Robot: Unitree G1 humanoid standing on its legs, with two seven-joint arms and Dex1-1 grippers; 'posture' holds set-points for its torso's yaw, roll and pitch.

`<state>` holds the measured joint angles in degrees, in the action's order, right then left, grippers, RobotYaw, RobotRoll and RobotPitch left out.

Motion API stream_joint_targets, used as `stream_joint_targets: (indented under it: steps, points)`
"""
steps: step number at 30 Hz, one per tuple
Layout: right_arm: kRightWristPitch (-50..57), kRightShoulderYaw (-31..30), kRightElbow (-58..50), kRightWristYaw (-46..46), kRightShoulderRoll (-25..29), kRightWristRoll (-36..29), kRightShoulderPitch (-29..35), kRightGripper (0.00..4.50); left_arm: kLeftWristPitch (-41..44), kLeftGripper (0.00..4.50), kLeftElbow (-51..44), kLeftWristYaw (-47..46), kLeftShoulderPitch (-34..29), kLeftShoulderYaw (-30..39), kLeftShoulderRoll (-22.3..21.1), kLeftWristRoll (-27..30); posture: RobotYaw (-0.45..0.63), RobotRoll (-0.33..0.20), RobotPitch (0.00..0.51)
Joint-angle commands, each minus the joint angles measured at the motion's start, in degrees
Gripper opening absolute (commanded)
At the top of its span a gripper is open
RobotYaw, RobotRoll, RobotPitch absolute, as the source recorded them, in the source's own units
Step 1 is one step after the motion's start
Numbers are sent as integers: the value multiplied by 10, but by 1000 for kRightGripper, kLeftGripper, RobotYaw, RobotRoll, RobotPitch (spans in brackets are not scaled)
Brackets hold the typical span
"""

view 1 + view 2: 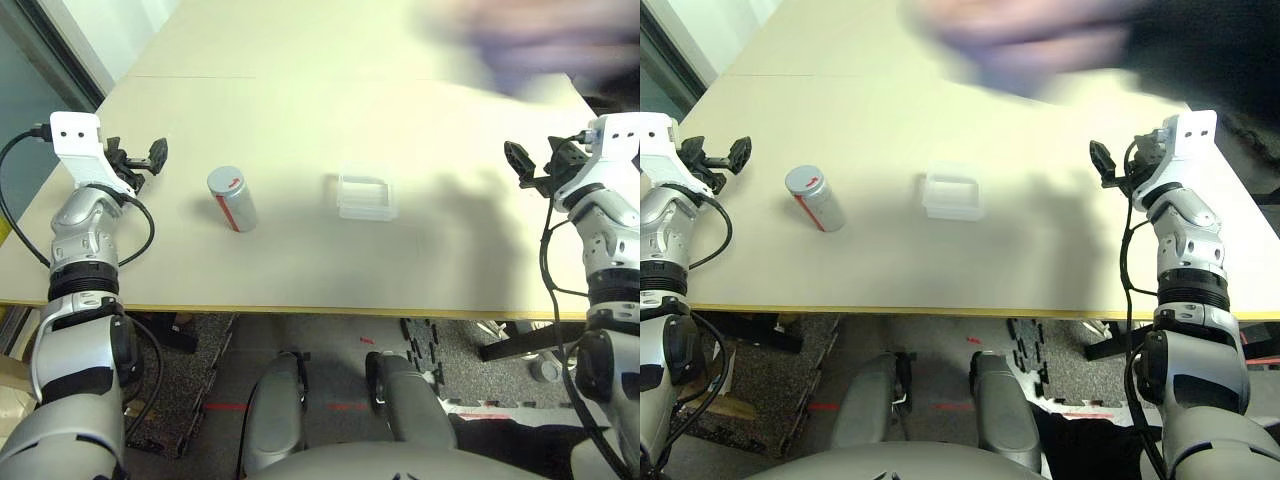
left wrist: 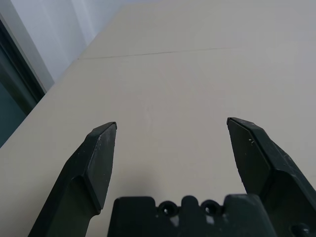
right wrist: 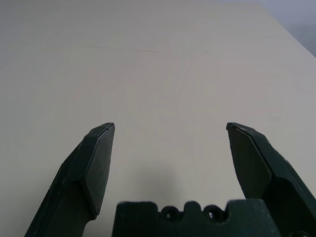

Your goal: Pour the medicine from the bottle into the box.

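The grey-white bottle [image 1: 232, 198] with a red stripe stands capped on the table, left of centre. To its right sits the clear plastic box [image 1: 366, 196], shallow and with rounded corners. The medicine is hidden. My left gripper [image 1: 140, 158] hovers at the table's left edge, a short way left of the bottle, open with nothing between its fingers [image 2: 96, 163]. At the table's right edge my right gripper [image 1: 532, 163] is also open and holds nothing, well to the right of the box, its fingers [image 3: 94, 168] spread over bare tabletop.
A blurred person's arm [image 1: 1040, 40] reaches over the far right part of the beige table [image 1: 300, 260]. The table's front edge runs just below the bottle and box. Cables and dark mats lie on the floor beneath.
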<state>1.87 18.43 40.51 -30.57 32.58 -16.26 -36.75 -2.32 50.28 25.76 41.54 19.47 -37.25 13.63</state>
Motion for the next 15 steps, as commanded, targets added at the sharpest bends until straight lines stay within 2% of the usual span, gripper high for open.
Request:
stream_joint_targets:
  steps: [1, 15]
  points:
    - [-5, -2, 2, 2, -4, 3, 1, 4500, 3, 4479, 7, -1, -2, 2, -3, -1, -55, 0, 156]
    - [1, -4, -27, -27, -9, -6, 8, 4500, 10, 4479, -14, 7, -11, 5, 2, 8, -33, 0, 149]
